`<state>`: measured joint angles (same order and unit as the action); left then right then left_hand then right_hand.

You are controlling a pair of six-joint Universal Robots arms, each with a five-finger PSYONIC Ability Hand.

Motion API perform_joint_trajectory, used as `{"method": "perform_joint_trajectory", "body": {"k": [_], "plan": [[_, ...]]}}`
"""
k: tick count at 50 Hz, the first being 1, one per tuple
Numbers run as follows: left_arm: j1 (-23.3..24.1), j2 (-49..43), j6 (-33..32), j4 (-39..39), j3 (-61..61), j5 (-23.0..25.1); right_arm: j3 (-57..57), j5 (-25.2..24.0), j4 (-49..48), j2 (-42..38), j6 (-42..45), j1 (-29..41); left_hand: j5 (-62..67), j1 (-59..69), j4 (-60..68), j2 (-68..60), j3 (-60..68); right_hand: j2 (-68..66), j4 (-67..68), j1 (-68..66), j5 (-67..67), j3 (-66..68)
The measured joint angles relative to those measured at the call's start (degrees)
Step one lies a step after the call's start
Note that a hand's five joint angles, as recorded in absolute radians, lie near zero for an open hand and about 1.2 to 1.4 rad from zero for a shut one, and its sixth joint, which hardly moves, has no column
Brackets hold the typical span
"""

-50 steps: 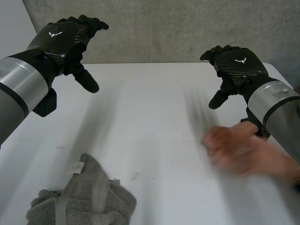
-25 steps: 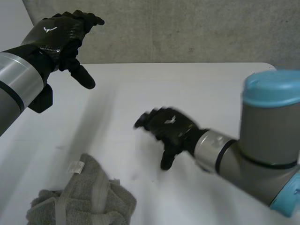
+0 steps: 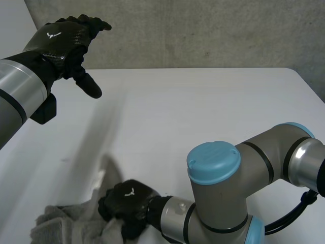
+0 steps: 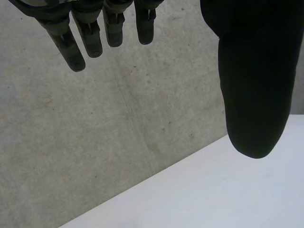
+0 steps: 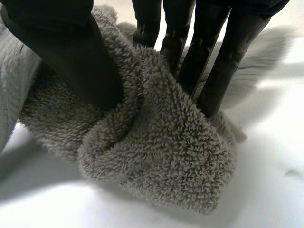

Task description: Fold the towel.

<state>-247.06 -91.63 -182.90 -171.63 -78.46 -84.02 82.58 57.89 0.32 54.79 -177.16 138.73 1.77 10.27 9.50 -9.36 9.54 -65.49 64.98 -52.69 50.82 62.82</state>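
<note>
— Looking down from between and behind the arms, taking in the counter [image 3: 203, 101] as far as the concrete wall [image 3: 203, 30].
— Riding on each wrist, peering along the palm.
— Past the left hand [image 4: 251, 71], facing that same wall and the counter's far edge.
— Sitting close on the towel [image 5: 156, 156] at the right hand [image 5: 71, 52], sharing it with the head view.

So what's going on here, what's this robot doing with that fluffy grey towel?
A two-armed robot is starting to fold a fluffy grey towel that lies crumpled at the near edge of the white table. Its right hand is down on the towel, pinching a bunch of it between thumb and fingers. Its left hand is raised above the table with fingers open, holding nothing. The towel is bunched up, not yet folded.
</note>
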Motion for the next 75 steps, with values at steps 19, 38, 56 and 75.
{"method": "perform_joint_trajectory", "body": {"k": [19, 38, 56, 75], "plan": [[-0.08, -0.35, 0.01, 0.08, 0.14, -0.06, 0.2, 23.31, -10.11, 12.23, -0.05, -18.56, 0.0, 0.0, 0.0, 0.0, 0.0, -1.59, 3.07, 0.0, 3.15, 3.48], [0.3, -6.74, 0.08, 0.21, -0.24, -0.52, -2.7, 25.6, -5.34, 5.16, 9.39, -23.68, 0.0, 0.0, 0.0, 0.0, 0.0, 43.45, -43.0, 33.26, -38.8, -40.7], [5.53, -10.52, 0.33, 0.34, -14.57, -9.81, 9.87, 18.14, -0.64, 21.28, 33.45, -21.04, 0.0, 1.3, 2.02, -2.26, 2.11, 43.58, -43.92, 33.47, -39.95, -41.28], [13.29, -3.78, 0.52, -3.72, -32.16, -14.99, 12.41, 8.93, -10.58, 10.17, 49.49, -16.94, 5.98, 7.44, 8.25, -8.36, 8.16, 35.23, -34.66, 26.62, -31.69, -32.3]]}}
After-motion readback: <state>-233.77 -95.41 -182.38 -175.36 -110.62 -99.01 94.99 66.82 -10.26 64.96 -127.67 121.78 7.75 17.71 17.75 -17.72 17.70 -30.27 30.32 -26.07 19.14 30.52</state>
